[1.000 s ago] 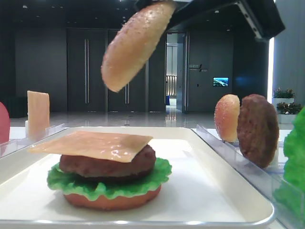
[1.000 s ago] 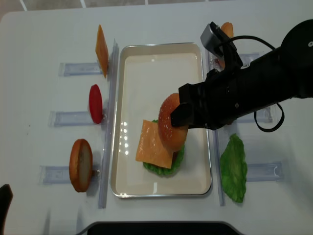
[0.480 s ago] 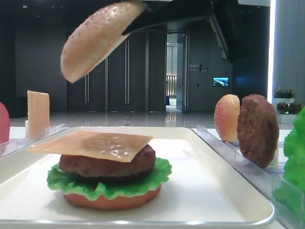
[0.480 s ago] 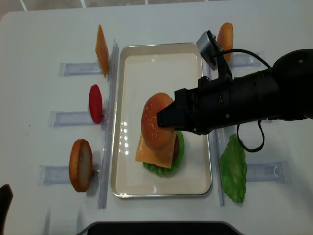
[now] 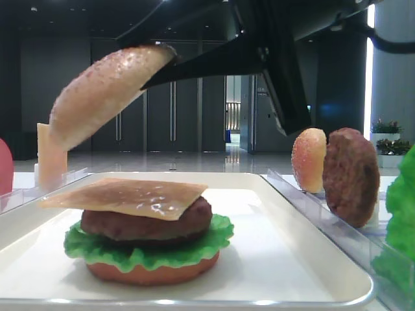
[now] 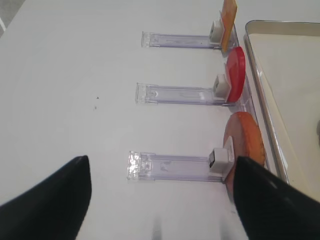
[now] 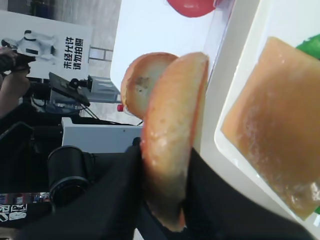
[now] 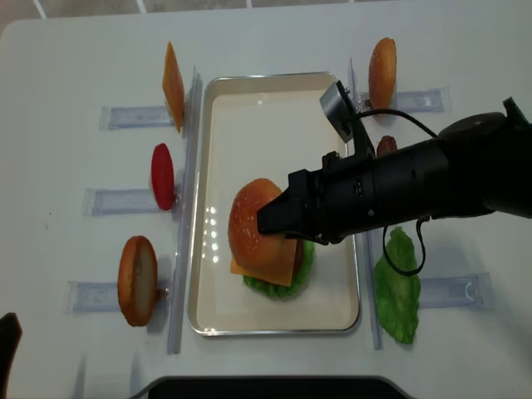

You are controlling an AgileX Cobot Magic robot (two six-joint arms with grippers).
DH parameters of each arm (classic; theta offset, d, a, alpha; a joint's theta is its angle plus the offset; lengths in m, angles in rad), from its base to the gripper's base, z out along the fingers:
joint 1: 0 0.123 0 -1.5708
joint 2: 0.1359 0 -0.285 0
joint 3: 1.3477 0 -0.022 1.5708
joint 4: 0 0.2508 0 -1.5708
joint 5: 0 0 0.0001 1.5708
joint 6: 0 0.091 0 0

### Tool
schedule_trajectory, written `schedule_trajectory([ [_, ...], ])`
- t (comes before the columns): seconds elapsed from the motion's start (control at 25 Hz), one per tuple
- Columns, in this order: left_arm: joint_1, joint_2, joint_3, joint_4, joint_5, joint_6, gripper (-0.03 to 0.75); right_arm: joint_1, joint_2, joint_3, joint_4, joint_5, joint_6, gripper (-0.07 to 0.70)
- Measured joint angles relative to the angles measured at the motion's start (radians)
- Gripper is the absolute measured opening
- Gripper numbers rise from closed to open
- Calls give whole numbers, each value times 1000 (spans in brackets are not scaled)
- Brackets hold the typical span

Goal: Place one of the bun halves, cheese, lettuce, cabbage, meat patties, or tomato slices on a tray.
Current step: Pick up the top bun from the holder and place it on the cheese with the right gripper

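Here, taking the large white rectangular tray (image 8: 274, 320) as the landmark and reading from its left: 3 narrow clear plastic racks (image 8: 108, 296) lie outside its left rim, standing up a thin pale orange cheese slice (image 8: 173, 86), a flat round red tomato slice (image 8: 162, 175) and a plain orange bun half (image 8: 137, 280). On the tray's near half sits a stack: reddish bun bottom, ruffled green lettuce (image 5: 146, 251), dark rough meat patty (image 5: 146, 223) and a square cheese slice (image 5: 126, 196) on top. Above that stack, offset toward the tray's left rim, the right gripper (image 8: 278, 218) is clenched on the rim of the domed golden-brown sesame bun top (image 8: 253, 223), which hangs steeply tilted and clear of the cheese. Beyond the tray's right rim stand another sesame bun half (image 8: 382, 71) and a loose lettuce leaf (image 8: 396, 287). The left gripper (image 6: 160, 200) rests spread apart, well left of the tray.

Released at this tilt and offset, the bun would likely land on edge, slide off the cheese or drag it askew.
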Motion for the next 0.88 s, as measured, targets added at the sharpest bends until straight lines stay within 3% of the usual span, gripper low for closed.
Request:
schedule_trajectory([
  [0.88,0,0,0,0,0,0,692,-38,36,21,17,13,-29,182],
])
